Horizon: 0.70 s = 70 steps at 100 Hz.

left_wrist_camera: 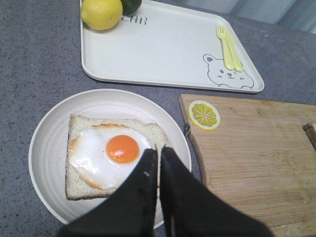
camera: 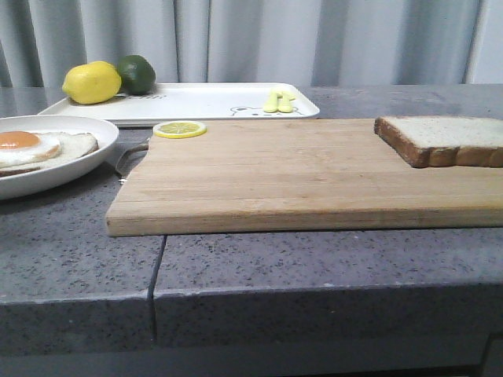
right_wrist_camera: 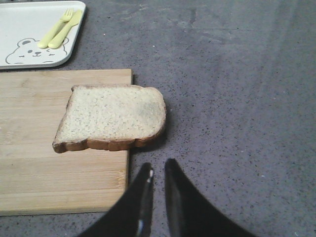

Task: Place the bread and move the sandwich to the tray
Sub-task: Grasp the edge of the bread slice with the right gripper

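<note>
The bread (camera: 448,137) (right_wrist_camera: 113,116) lies flat on the right end of the cutting board, its right side hanging over the board's edge. My right gripper (right_wrist_camera: 158,165) hovers over the bare counter just short of that slice, shut with only a thin slit and nothing in it. The sandwich (camera: 31,149) (left_wrist_camera: 108,153), one slice topped with a fried egg, sits on its round white plate (left_wrist_camera: 49,148) at the left. My left gripper (left_wrist_camera: 159,150) hangs above the plate's board-side edge, shut and empty. The tray (camera: 204,102) (left_wrist_camera: 158,54) (right_wrist_camera: 19,29) lies behind the plate and board. Neither gripper shows in the front view.
A bamboo cutting board (camera: 299,173) (left_wrist_camera: 256,158) (right_wrist_camera: 39,163) fills the middle of the counter, with a lemon slice (camera: 180,129) (left_wrist_camera: 204,114) at its far left corner. On the tray rest a lemon (camera: 91,82) (left_wrist_camera: 101,13), an avocado (camera: 137,73) and yellow cutlery (camera: 280,101) (left_wrist_camera: 228,47) (right_wrist_camera: 61,27).
</note>
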Motion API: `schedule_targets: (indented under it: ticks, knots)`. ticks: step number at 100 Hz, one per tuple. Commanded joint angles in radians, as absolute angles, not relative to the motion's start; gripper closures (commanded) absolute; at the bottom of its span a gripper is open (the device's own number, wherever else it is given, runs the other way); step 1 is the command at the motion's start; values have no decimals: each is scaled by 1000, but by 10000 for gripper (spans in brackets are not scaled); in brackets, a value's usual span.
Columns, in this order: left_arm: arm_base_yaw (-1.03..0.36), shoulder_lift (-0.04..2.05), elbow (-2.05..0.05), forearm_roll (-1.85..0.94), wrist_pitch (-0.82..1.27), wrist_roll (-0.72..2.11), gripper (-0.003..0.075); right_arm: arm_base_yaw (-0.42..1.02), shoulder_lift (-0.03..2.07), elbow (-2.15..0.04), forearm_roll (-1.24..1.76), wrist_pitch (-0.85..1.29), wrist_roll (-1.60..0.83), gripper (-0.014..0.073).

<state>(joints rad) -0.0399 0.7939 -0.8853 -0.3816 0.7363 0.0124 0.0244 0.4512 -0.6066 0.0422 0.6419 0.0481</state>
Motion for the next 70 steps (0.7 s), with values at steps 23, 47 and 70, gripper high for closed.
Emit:
schedule_targets:
  ticks: [23,47,70]
  knots:
    - [-48,798,-920,-411,695,77,738,16,485,-641,102,456,109,167]
    - [-48,798,-920,-411,712,93,646,16,656,-641,102,336,257,167]
    - [-48,798,-920,-411,722,93,497,-17,887,-641,130,179,356,167]
